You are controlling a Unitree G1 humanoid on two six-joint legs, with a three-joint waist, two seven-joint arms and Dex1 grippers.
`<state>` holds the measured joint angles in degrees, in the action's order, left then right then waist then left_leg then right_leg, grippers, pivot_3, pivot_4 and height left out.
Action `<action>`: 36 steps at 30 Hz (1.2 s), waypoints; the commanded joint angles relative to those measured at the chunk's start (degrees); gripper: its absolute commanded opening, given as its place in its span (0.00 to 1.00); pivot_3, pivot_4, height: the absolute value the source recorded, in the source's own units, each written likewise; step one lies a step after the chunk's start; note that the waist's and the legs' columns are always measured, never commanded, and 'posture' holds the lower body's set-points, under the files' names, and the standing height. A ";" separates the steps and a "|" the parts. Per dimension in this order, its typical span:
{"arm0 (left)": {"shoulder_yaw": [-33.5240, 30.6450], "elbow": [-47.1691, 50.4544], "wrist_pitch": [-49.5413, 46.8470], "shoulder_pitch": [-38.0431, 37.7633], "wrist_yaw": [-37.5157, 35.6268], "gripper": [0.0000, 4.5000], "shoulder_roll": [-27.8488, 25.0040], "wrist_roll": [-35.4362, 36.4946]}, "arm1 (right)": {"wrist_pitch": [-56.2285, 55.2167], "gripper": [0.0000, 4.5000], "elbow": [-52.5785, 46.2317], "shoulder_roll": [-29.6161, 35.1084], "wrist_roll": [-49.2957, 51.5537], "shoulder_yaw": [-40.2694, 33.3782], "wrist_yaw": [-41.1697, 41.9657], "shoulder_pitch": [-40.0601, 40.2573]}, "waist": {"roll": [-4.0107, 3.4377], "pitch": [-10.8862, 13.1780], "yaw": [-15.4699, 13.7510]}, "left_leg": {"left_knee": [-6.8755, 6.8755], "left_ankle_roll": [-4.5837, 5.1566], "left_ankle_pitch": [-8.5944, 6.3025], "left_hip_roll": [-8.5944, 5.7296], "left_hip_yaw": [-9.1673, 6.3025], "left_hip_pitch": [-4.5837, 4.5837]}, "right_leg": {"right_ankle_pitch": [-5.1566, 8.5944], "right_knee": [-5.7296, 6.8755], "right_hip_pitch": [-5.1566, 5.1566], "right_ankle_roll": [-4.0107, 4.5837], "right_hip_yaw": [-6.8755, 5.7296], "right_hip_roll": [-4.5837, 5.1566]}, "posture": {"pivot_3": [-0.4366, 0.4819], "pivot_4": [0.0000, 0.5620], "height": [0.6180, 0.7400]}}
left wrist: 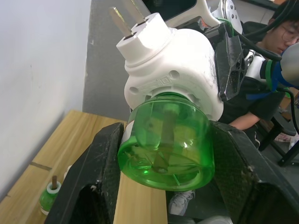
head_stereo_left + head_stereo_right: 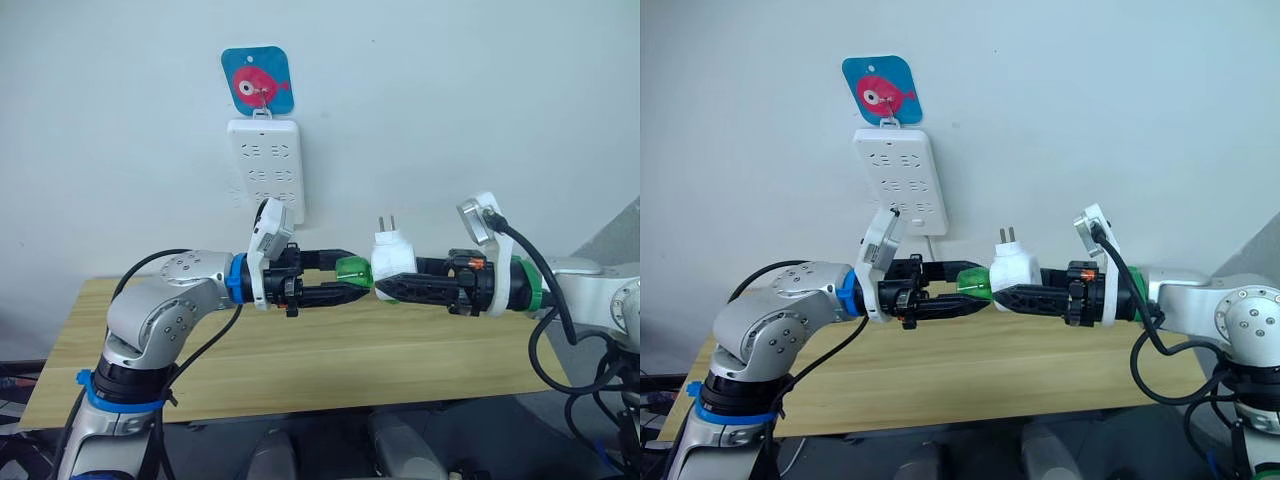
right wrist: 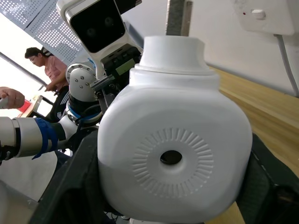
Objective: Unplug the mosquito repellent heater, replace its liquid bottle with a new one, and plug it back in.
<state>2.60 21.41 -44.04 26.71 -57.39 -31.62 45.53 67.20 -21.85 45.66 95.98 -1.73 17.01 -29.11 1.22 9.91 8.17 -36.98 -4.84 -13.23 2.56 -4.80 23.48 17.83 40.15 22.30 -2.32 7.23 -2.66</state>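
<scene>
White rounded plastic makes up the mosquito repellent heater (image 2: 393, 262), held in the air above the wooden table (image 2: 300, 370), between the two arms and clear of the wall. Its two flat metal pins (image 2: 385, 223) point upward from a stepped round boss, and the right wrist view shows a round vent hole ringed by fine radial ribs in the middle of its smooth face. A translucent green liquid bottle (image 1: 166, 142) is seated in one end of the heater, a wick rod visible through its base.

The right gripper (image 2: 388, 285) has its black fingers pressed against opposite sides of the white body. The left gripper (image 2: 358, 280) has its fingers closed around the green bottle, one on either flank.

A second small green bottle (image 1: 49, 196) stands upright on the table. On the wall behind hangs a tall white power strip (image 2: 264, 165) under a blue card with a pink fish (image 2: 257, 81). A person (image 1: 275, 42) sits beyond the arms in the left wrist view.
</scene>
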 commanded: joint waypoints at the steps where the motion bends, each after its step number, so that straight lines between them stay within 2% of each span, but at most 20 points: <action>1: 0.64 0.44 2.22 0.28 0.30 0.53 1.00 -0.79 | 0.99 1.00 -1.35 1.34 3.33 0.35 1.77 -1.37 | 0.00 -0.04 -0.01 | 0.00 0.00 0.00 0.00 0.00 0.00 | -0.02 0.00 0.00 0.04 0.00 0.00 | 0.34 0.15 1.00; 13: -0.63 -2.86 5.18 0.41 4.88 0.53 5.38 -1.12 | 2.34 1.00 -3.97 5.49 1.88 0.55 4.65 -1.98 | -0.11 -0.67 -0.02 | -0.03 0.00 0.00 0.00 0.01 -0.01 | 0.00 0.01 -0.01 -0.02 0.01 -0.01 | 0.33 0.14 1.00; 18: -2.03 -4.87 5.64 1.25 7.54 0.53 7.28 -0.76 | 1.53 1.00 -11.79 9.54 -8.89 0.59 11.91 1.52 | -0.14 -0.86 -0.19 | -0.02 0.01 0.00 0.00 -0.01 -0.02 | 0.04 -0.01 -0.02 -0.10 0.00 -0.01 | 0.32 0.13 1.00; 20: -2.43 -5.36 5.50 1.44 7.63 0.53 7.33 -0.59 | -1.79 1.00 -16.39 12.04 -16.83 0.29 16.44 5.62 | -0.16 -0.93 -0.22 | -0.01 0.01 0.00 0.00 -0.03 -0.01 | 0.09 -0.02 -0.02 -0.18 -0.02 -0.02 | 0.31 0.13 1.00; 23: -2.87 -5.45 3.78 1.88 6.98 0.53 6.66 0.86 | -10.65 0.87 -18.69 13.08 -27.96 -2.51 23.34 15.06 | -0.05 -1.10 -0.27 | -0.01 0.00 0.00 0.00 -0.02 -0.02 | 0.10 -0.02 -0.02 -0.20 -0.01 -0.01 | 0.30 0.12 1.00; 25: -2.91 -5.31 3.09 1.94 6.52 0.53 6.21 1.46 | -14.45 0.71 -18.50 13.14 -32.11 -3.72 26.50 18.81 | -0.06 -1.15 -0.20 | -0.04 0.00 0.00 -0.01 -0.01 -0.04 | 0.10 -0.04 -0.07 -0.21 -0.01 -0.01 | 0.30 0.12 1.00; 29: -3.14 -4.87 0.74 2.06 4.55 0.53 4.50 3.30 | -18.87 0.37 -13.41 12.09 -37.98 -5.78 28.47 20.88 | -0.04 -1.33 0.37 | -0.11 0.00 0.01 -0.02 0.10 -0.13 | -0.02 -0.03 -0.13 -0.32 0.09 -0.01 | 0.29 0.12 1.00; 33: -3.18 -3.59 -5.32 3.24 1.65 0.53 1.29 8.40 | -21.76 0.03 -2.11 10.29 -48.12 -0.50 28.41 11.41 | -0.06 -1.48 1.57 | -0.07 0.02 0.02 0.00 0.16 -0.55 | -0.05 -0.03 -0.47 -0.28 0.14 -0.03 | 0.28 0.10 1.00; 34: -3.11 -3.45 -5.92 3.46 1.42 0.53 0.97 8.88 | -22.70 0.00 -0.48 9.38 -50.19 0.72 28.42 9.89 | -0.04 -1.51 1.69 | -0.06 0.02 0.02 0.00 0.16 -0.60 | -0.05 -0.03 -0.53 -0.28 0.14 -0.03 | 0.28 0.10 1.00; 36: -3.08 -3.24 -7.17 3.89 1.30 0.53 0.63 9.95 | -24.79 0.00 2.52 7.35 -54.14 2.90 28.68 7.26 | -0.05 -1.56 1.93 | -0.01 0.02 0.02 0.01 0.13 -0.60 | -0.05 -0.04 -0.52 -0.27 0.11 -0.04 | 0.28 0.10 1.00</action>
<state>0.53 16.08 -50.61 29.43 -55.43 -30.54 53.41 44.60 -20.31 53.69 44.63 0.04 45.08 -20.57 1.17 8.35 10.09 -36.94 -4.82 -13.21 2.57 -4.68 22.89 17.79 40.11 21.80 -2.59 7.34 -2.70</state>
